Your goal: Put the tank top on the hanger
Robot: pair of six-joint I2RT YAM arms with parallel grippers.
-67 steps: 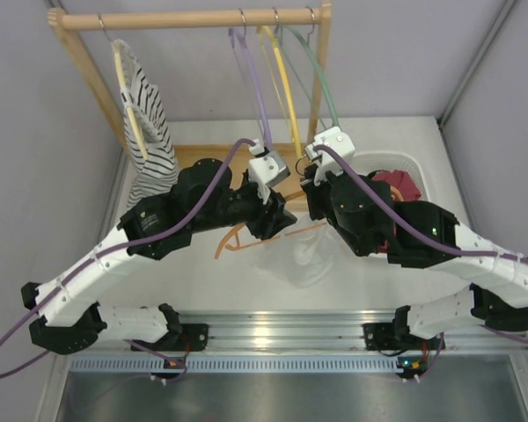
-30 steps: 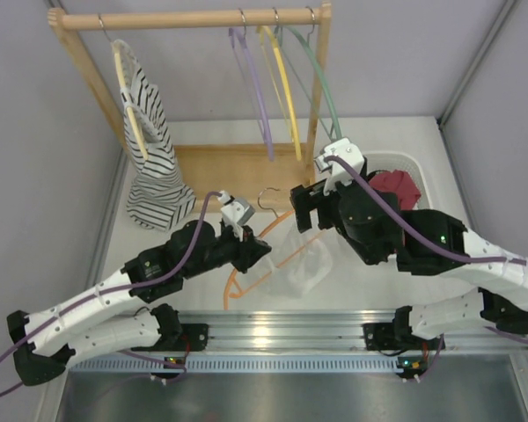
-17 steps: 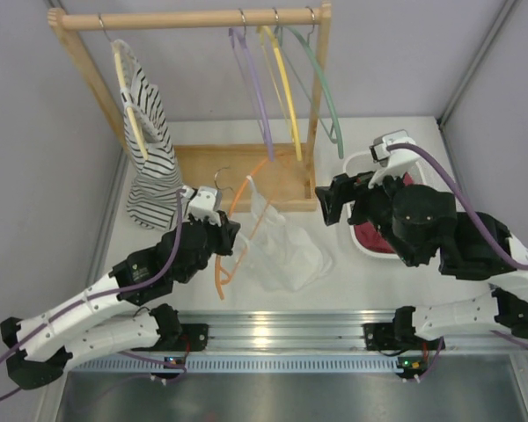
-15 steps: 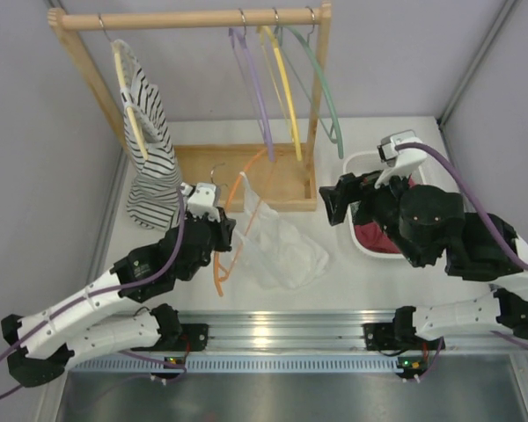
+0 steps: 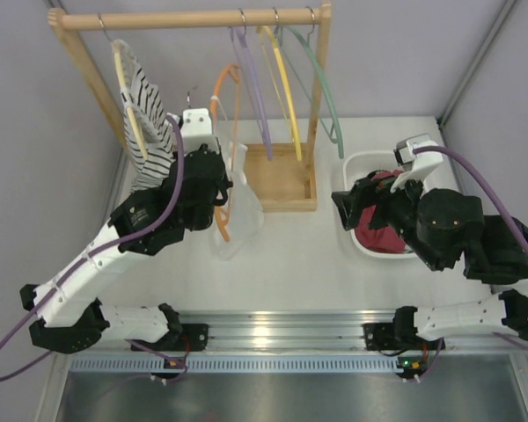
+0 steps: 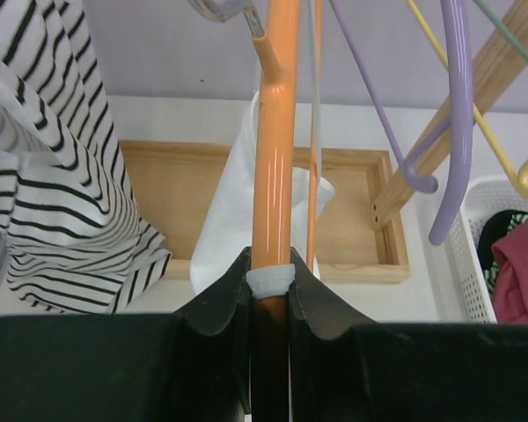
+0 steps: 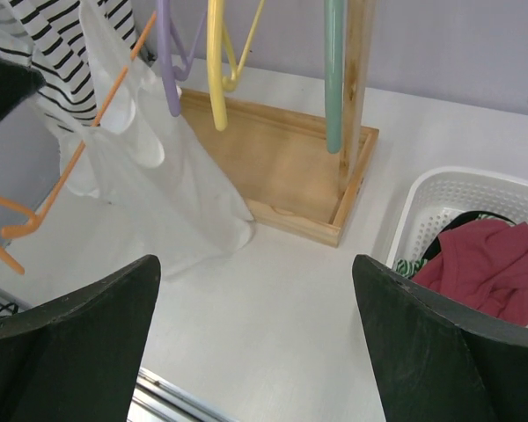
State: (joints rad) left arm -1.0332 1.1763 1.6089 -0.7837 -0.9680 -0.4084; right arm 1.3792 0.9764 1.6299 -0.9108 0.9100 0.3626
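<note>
The left gripper (image 6: 270, 280) has its black jaws pinching the thin, glossy orange hanger (image 6: 277, 132), held upright in front of the wooden rack (image 5: 189, 18). The tank top (image 7: 176, 185), limp white fabric, is threaded on the hanger and droops toward the tabletop (image 5: 299, 264) by the rack's tray-like base. A striped top (image 5: 145, 114) hangs close on one side. On the other are a purple hanger (image 5: 253, 88), a yellow hanger (image 5: 280, 83) and a green hanger (image 5: 324, 88). The right gripper (image 7: 255, 259) hovers with jaws spread wide near a white mesh basket (image 7: 475, 176) holding a red garment (image 7: 493, 264).

Thin white tank top (image 5: 239, 207) hangs from the upright orange hanger (image 6: 277, 158).
</note>
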